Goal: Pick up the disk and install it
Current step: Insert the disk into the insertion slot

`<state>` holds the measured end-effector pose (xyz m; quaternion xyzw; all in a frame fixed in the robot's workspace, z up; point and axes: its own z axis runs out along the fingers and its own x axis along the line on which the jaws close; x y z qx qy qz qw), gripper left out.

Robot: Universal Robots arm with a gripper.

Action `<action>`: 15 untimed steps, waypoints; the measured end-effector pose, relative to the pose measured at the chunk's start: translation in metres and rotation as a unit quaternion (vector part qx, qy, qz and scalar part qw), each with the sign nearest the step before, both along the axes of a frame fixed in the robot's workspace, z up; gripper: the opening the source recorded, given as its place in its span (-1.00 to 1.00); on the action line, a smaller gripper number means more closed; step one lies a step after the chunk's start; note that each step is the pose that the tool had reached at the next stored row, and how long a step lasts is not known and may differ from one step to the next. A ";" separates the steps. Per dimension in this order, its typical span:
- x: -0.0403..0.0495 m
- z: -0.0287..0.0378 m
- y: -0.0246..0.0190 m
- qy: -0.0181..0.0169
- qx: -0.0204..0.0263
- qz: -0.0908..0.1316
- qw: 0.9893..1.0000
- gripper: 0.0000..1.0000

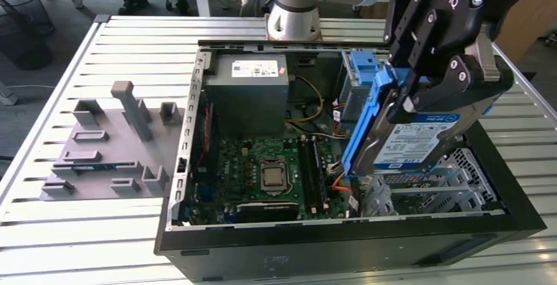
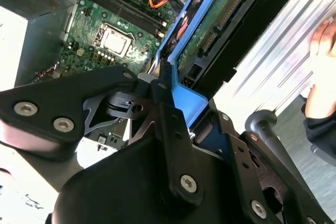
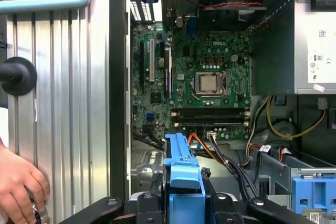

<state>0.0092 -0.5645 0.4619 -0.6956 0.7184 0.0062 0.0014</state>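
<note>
over open case [image 1: 304, 254] — claw [image 1: 440, 99] clamped on disk [image 1: 407, 149], its upper end hidden.

In the exterior view the gripper [image 1: 424, 96], jaws clamped on the disk [image 1: 409, 148], covers the disk's far end and part of its label. The disk hides part of the bay at the right of the computer case [image 1: 304, 252]. The picture's edge cuts off the arm [image 1: 296, 11]. In the first wrist view the edge cuts off a hand [image 3: 18, 187]; the second wrist view shows a hand [image 2: 321, 45] blurred.
</note>
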 end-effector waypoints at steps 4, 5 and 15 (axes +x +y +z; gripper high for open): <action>0.0054 -0.0015 0.0000 0.000 0.000 0.000 1.000 -0.27; 0.0066 -0.0017 0.0000 0.000 0.000 0.000 1.000 -0.27; 0.0203 -0.0041 -0.0001 0.000 0.000 0.000 1.000 -0.27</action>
